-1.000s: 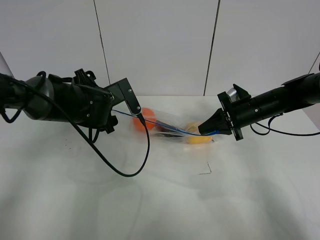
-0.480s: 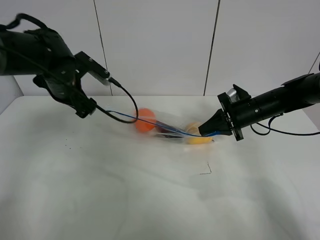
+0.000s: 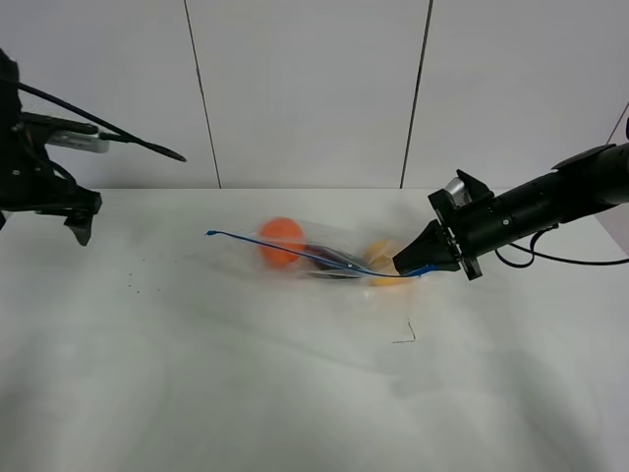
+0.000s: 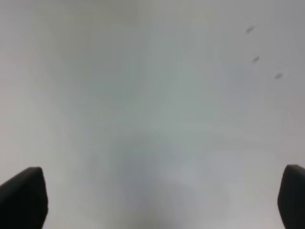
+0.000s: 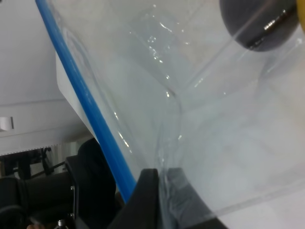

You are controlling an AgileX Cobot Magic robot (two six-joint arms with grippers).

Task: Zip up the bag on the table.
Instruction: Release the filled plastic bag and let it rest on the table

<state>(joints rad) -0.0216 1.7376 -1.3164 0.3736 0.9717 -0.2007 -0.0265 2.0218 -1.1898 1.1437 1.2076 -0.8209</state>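
Exterior high: right pincer [image 3: 411, 265] clamped on the near end of the bag [image 3: 324, 258], blue zip strip [image 3: 265, 242] stretching away from it toward the left pincer [image 4: 157, 198], well apart, jaws spread, empty. Probably at the sealing step; next, drawing the left pincer further away to the left. Bag resting on white matte worktop [image 3: 295, 393]; pale panelled wall [image 3: 305, 88] behind.

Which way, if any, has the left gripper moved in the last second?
Yes. In the high view the left gripper went left, from beside the bag to the far left of the table.
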